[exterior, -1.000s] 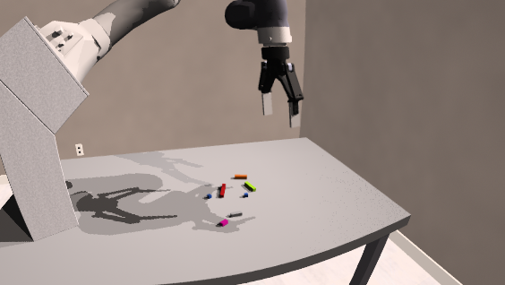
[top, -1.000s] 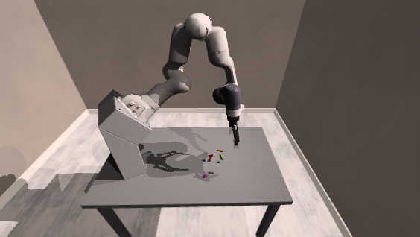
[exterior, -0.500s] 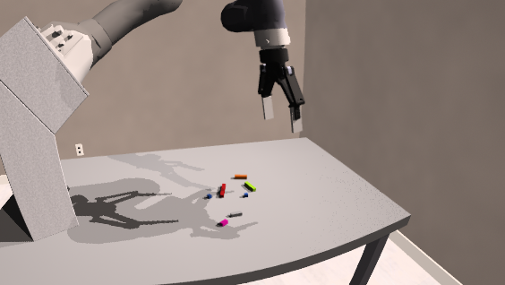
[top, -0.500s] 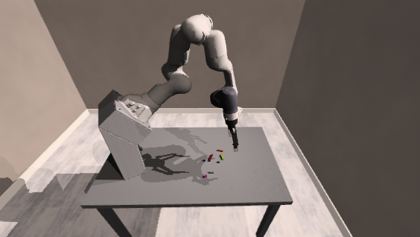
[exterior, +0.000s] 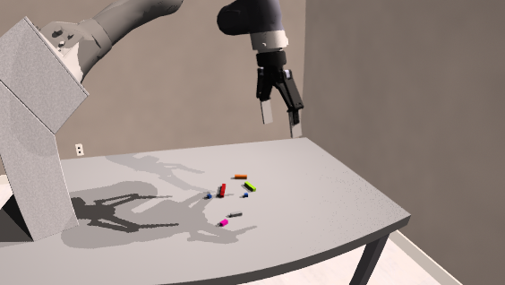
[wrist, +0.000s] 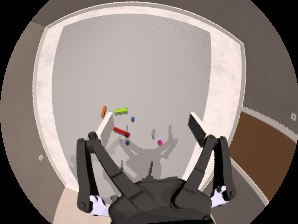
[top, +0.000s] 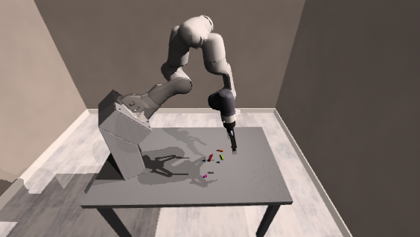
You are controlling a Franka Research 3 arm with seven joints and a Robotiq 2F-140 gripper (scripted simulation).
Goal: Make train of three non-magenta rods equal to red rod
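Observation:
The red rod [exterior: 222, 190] lies flat near the table's middle. Around it lie an orange rod [exterior: 240, 177], a lime rod [exterior: 250, 185], two small blue rods [exterior: 209, 195] [exterior: 245, 194], a grey rod [exterior: 235, 214] and a magenta rod [exterior: 223, 222]. All lie apart from one another. My gripper [exterior: 279, 121] hangs open and empty high above the table, behind and to the right of the rods. The wrist view shows the rods far below: red [wrist: 120, 132], orange [wrist: 103, 111], lime [wrist: 120, 111], magenta [wrist: 160, 141].
The robot's grey base block [exterior: 31, 134] stands on the table's left side. The table's right edge [exterior: 358, 179] and a dark wall lie to the right of the rods.

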